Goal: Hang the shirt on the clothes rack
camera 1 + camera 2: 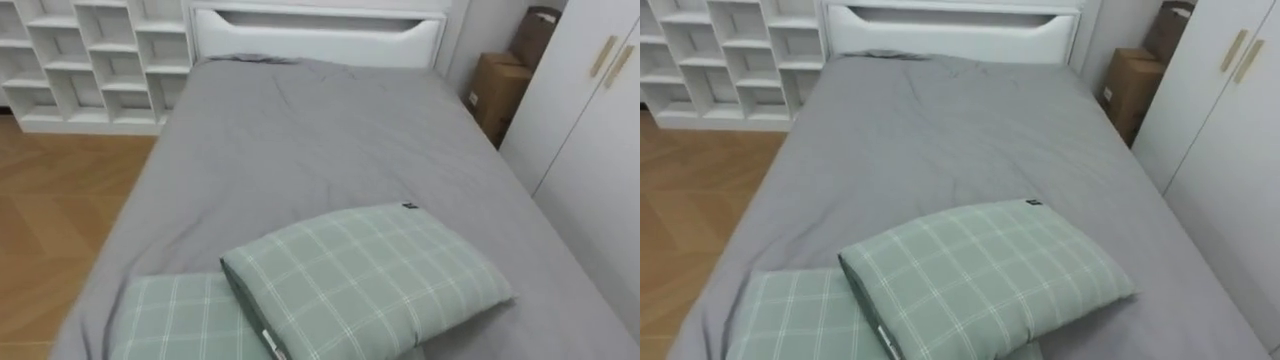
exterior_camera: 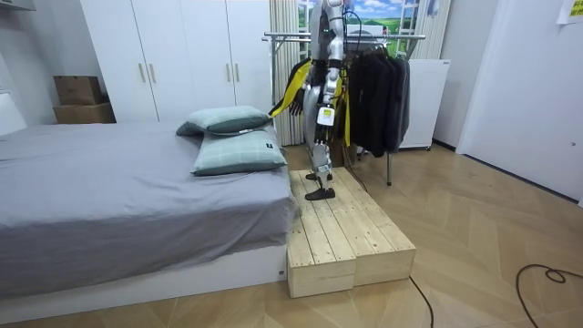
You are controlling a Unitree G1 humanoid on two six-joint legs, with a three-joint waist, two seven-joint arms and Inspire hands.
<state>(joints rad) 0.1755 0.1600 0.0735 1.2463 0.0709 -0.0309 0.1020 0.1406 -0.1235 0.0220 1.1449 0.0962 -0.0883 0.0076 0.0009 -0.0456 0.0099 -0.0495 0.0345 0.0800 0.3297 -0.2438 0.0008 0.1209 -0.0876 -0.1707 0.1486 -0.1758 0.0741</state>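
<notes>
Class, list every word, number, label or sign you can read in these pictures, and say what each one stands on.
No text here can be read.
Too small to read: small dark tag on the upper checked pillow.
Blurred: white label at that pillow's edge.
Too small to read: yellow sign on the wall.

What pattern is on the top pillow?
The rectangular top pillow is pale green with white checks; best in the left eye view.
</notes>
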